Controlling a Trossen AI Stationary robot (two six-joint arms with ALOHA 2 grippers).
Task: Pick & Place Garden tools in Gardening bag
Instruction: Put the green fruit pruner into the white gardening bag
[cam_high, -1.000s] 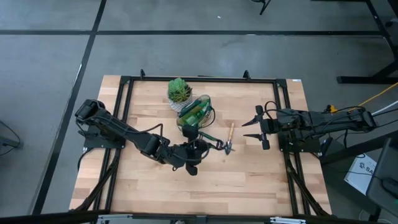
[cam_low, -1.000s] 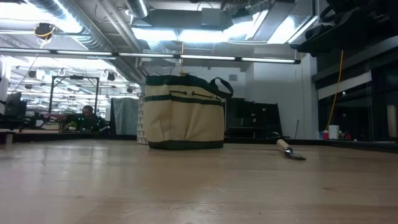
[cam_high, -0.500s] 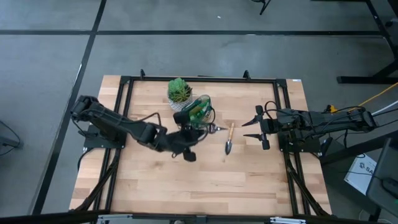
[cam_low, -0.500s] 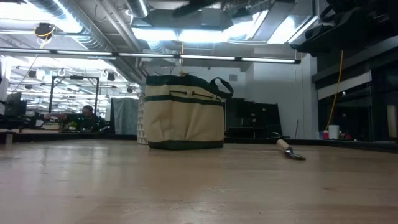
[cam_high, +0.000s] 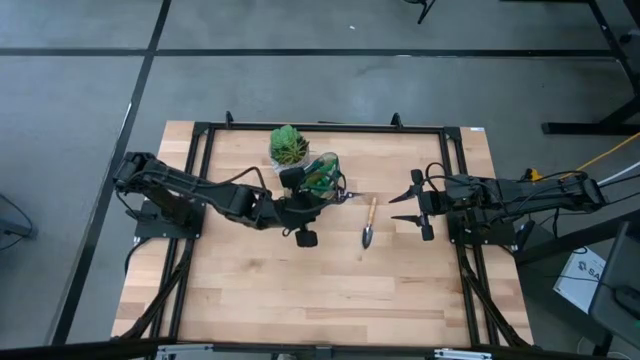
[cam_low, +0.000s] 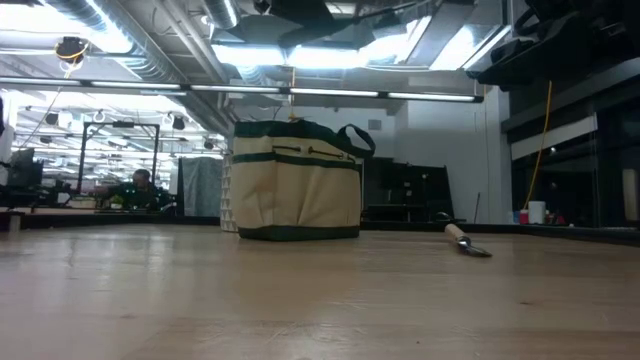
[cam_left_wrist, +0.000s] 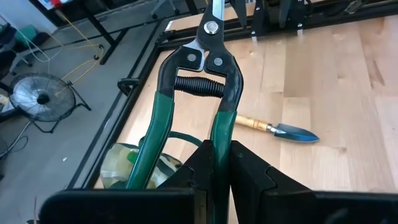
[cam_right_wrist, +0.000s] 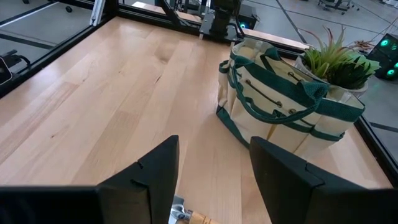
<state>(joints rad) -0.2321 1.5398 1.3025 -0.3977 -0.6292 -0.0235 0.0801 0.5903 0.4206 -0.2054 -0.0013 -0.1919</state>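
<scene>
The left gripper (cam_left_wrist: 214, 163) is pinching one green handle of the pruning shears (cam_left_wrist: 198, 87), carrying them above the gardening bag (cam_high: 318, 180) near the bench's far edge; best lowered blades-down over the opening. Beyond, the trowel (cam_high: 369, 228) is lying mid-bench, and the right gripper (cam_high: 407, 205) is waiting wide by the right edge.

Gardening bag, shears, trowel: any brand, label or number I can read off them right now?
None readable on the gardening bag, the shears or the trowel.
White box on the floor, right of the table: dark print, too small to read.
</scene>
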